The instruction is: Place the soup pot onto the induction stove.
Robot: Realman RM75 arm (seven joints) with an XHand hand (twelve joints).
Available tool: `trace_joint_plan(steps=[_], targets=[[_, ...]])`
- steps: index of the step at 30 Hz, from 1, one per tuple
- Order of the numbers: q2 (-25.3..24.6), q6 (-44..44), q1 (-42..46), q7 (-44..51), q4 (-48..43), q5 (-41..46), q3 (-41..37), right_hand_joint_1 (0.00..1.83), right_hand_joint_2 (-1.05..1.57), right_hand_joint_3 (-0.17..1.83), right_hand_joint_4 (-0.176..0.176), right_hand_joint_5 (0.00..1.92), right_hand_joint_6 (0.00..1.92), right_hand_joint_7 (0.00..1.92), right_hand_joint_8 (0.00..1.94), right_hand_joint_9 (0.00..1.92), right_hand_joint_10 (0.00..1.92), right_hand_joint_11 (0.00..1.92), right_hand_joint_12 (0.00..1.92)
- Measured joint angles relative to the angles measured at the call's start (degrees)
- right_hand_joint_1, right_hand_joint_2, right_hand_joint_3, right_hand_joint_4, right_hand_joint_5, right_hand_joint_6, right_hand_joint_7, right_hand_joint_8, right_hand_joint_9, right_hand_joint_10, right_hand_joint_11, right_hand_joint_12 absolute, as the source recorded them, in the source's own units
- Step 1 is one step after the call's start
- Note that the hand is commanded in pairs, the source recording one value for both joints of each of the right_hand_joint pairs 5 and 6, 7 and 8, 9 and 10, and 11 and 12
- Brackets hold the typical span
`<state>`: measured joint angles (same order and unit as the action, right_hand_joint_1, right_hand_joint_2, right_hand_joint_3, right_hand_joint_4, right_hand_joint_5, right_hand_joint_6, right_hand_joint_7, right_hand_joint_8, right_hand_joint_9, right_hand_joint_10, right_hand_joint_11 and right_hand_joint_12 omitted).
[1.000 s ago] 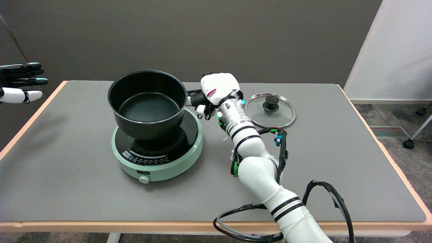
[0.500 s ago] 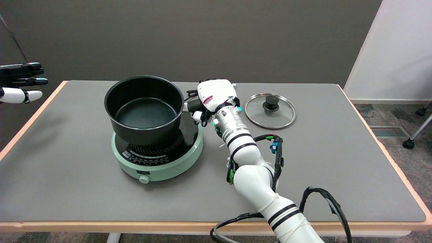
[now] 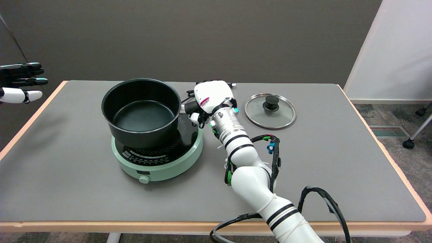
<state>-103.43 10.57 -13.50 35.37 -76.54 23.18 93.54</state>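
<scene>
Grey matting covers the bench (image 3: 337, 162), which has a pale wooden edge and stands before a dark grey wall, with a white panel at the far right. Near the middle-left of the bench sits the induction stove (image 3: 158, 157), a round mint-green unit with a black cooking surface, a row of small markings along its front and a knob on its near side. The soup pot (image 3: 141, 113), black and deep with an open top, is over the stove's left and far part; its base looks level with the black surface, though whether it rests fully on it cannot be told from this angle. The pot overhangs the stove's left rim a little, leaving the right part of the cooking surface bare. The right hand (image 3: 206, 101), white-backed with dark fingers, grips the pot's short handle on the pot's right side, fingers curled around it. Its white arm with black bands runs back to the lower right, a black cable looping beside it. To the right of the hand, apart from it, a glass lid (image 3: 270, 110) with a steel rim and black knob lies flat on the bench
</scene>
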Motion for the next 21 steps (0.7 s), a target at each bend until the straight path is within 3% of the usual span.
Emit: trace_joint_plan(steps=[21], targets=[[1.1, 0.2, 0.0, 0.0, 0.3, 0.8, 0.1, 0.90, 1.47, 0.64, -0.084, 1.70, 1.70, 1.70, 1.70, 1.70, 1.70, 1.70, 1.70]])
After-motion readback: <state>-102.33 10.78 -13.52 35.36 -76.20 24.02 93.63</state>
